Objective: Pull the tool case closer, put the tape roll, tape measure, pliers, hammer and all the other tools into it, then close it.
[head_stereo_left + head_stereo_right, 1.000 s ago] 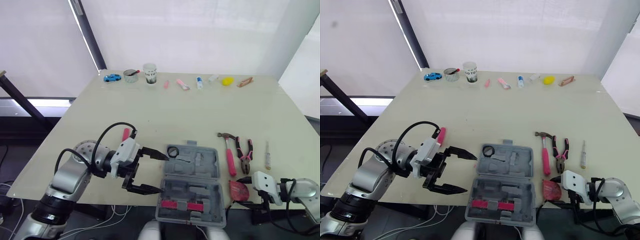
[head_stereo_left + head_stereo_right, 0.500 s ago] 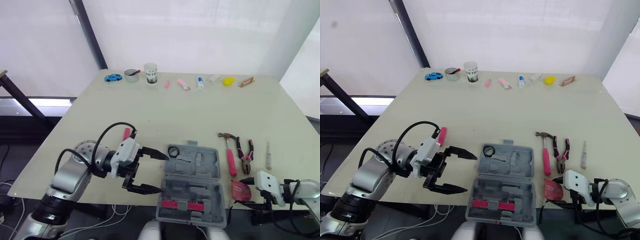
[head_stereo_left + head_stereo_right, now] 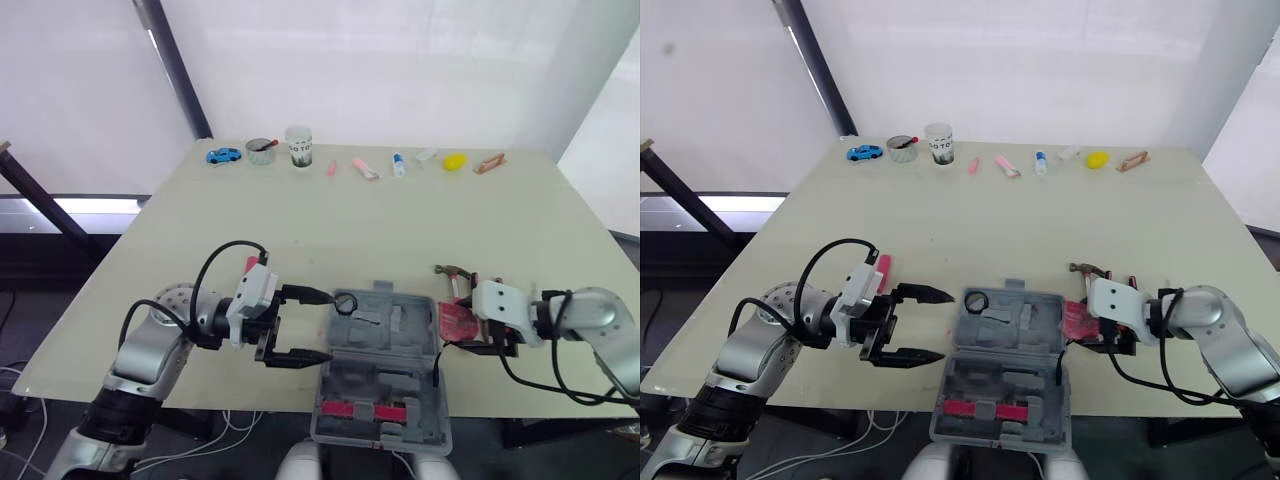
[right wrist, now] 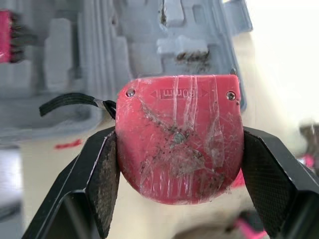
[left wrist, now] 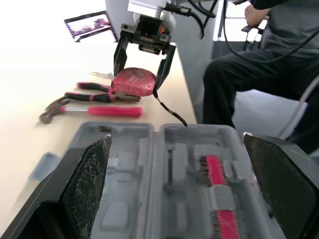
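Observation:
The grey tool case (image 3: 385, 370) lies open at the table's front edge, with a black tape roll (image 3: 347, 302) in the far left corner of its upper half. My left gripper (image 3: 326, 326) is open just left of the case, its fingers (image 5: 87, 179) spread wide. My right gripper (image 3: 450, 325) is shut on the red tape measure (image 4: 179, 134), holding it by the case's right side, its black strap hanging down. Behind the tape measure lie the pink-handled hammer (image 5: 94, 110) and pliers (image 5: 99, 94), partly hidden in the eye views.
Small items line the far edge: a blue toy car (image 3: 225, 155), a cup (image 3: 299, 146), a yellow object (image 3: 455, 161). A pink marker (image 3: 252, 265) lies by my left arm. A seated person (image 5: 259, 64) is beyond the table's right side.
My right gripper has carried the tape measure from the front right edge up and left to the case's right side. My left gripper has shifted slightly forward and to the right, towards the case.

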`<action>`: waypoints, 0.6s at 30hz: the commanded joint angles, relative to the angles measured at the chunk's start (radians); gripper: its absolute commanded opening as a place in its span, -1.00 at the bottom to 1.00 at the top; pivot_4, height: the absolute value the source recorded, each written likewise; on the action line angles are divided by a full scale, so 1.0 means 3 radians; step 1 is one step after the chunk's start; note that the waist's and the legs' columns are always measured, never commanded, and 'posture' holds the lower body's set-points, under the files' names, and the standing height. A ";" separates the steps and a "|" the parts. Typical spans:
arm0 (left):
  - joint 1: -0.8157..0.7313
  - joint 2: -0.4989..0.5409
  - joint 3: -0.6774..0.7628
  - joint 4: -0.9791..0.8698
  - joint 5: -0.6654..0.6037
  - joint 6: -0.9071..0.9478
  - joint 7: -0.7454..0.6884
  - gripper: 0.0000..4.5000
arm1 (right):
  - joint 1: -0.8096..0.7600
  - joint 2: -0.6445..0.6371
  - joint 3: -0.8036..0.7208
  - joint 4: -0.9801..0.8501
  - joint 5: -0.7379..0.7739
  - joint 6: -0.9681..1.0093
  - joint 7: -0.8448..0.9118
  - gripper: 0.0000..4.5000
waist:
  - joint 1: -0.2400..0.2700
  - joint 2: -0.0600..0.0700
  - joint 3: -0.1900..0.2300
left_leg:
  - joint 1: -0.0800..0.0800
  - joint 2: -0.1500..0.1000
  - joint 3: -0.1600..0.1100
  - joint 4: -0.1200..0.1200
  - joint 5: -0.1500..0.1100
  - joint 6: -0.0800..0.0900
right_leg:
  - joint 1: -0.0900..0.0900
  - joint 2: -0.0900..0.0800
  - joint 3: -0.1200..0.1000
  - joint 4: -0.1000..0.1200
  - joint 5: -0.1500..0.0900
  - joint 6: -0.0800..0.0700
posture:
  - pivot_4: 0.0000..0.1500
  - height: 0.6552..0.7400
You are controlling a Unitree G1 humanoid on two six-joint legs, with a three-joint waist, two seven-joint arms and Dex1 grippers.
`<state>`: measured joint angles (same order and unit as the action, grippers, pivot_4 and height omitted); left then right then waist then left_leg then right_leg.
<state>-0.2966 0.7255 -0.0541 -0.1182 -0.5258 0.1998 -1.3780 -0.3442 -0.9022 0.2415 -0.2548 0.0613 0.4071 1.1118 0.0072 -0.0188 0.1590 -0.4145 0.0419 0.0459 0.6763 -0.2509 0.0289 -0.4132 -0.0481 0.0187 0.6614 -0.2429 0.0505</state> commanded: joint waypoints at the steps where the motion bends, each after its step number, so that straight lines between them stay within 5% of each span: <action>1: -0.0036 0.0043 0.0155 0.0079 0.0065 -0.0110 0.0064 1.00 | -0.0413 0.0049 0.0301 0.0044 -0.0295 0.0228 0.0064 0.31 | 0.0005 0.0000 0.0000 | -0.0001 0.0000 0.0000 0.0000 0.0000 0.0000 | 0.0000 0.0000 0.0000 0.0000 0.0000 0.0000 | 1.00 1.00; 18: 0.0250 0.0174 0.0457 0.0015 0.0068 -0.0137 0.0229 1.00 | -0.1343 0.0693 0.1317 0.0960 -0.1303 0.0421 0.0264 0.31 | 0.0013 0.0001 0.0001 | -0.0004 0.0001 0.0002 -0.0001 0.0000 0.0000 | -0.0004 -0.0001 -0.0002 0.0001 0.0003 0.0004 | 1.00 1.00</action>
<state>-0.2254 0.7651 0.0520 -0.0699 -0.5007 0.1691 -1.3196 -0.7239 -0.7074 0.6343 0.0401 -0.3024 0.5091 1.1939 0.0112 -0.0185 0.1594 -0.4157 0.0421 0.0466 0.6762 -0.2509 0.0289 -0.4143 -0.0484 0.0180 0.6615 -0.2421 0.0518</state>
